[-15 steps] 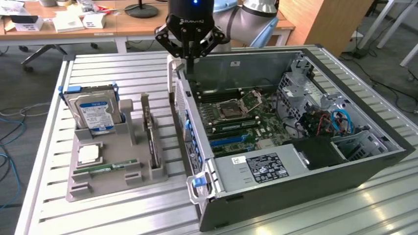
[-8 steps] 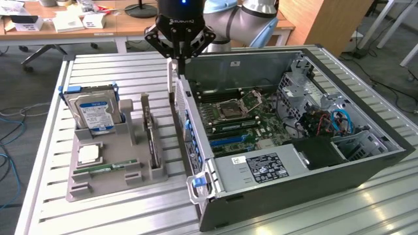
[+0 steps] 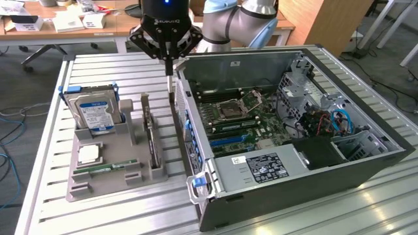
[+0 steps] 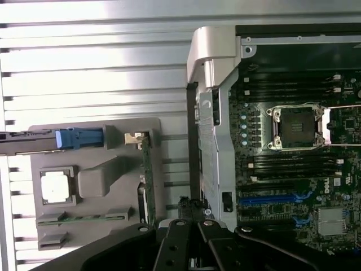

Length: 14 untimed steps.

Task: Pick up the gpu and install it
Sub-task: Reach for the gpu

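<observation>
The gpu [image 3: 151, 133] stands on its long edge in a slot of the grey holder [image 3: 104, 183], on the side nearest the computer case; its silver bracket end points away from the camera. In the wrist view the gpu [image 4: 148, 176] appears edge-on as a thin brownish strip. My gripper [image 3: 170, 73] hangs fingers-down above the narrow gap between the holder and the case, beyond the card's far end. It is shut with nothing in it. The joined fingertips [image 4: 190, 204] are well above the card, apart from it.
The open computer case [image 3: 365, 161] lies on the exterior view's right, with its motherboard [image 3: 238, 120] and empty CPU socket [image 4: 296, 127] exposed. The holder also carries a hard drive [image 3: 95, 111], a CPU chip [image 3: 89, 154] and a RAM stick [image 3: 107, 168]. A slatted metal table [image 3: 117, 68] lies underneath.
</observation>
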{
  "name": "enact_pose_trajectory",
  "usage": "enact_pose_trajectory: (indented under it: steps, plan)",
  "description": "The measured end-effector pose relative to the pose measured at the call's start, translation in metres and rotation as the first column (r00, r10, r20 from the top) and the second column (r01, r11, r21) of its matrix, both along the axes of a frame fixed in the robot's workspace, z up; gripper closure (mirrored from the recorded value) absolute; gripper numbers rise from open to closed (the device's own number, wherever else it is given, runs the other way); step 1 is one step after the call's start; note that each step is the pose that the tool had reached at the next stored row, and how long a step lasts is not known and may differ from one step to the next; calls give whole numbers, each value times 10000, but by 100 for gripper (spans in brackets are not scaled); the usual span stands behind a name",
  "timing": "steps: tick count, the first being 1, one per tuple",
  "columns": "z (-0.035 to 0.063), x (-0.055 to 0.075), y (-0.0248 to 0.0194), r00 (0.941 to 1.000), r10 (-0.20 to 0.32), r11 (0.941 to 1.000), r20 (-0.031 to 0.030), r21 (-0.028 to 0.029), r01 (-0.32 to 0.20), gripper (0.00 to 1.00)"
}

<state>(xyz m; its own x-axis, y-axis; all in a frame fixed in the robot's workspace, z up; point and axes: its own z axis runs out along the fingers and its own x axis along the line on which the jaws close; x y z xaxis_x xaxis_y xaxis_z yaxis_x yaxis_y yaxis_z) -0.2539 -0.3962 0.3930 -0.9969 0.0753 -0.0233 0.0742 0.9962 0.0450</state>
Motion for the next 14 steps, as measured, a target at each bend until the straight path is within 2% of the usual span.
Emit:
enact_pose_trajectory:
  steps: [14]
  plan:
    - [-2, -336, 7, 10000, 1, 10000, 0, 1, -1, 89]
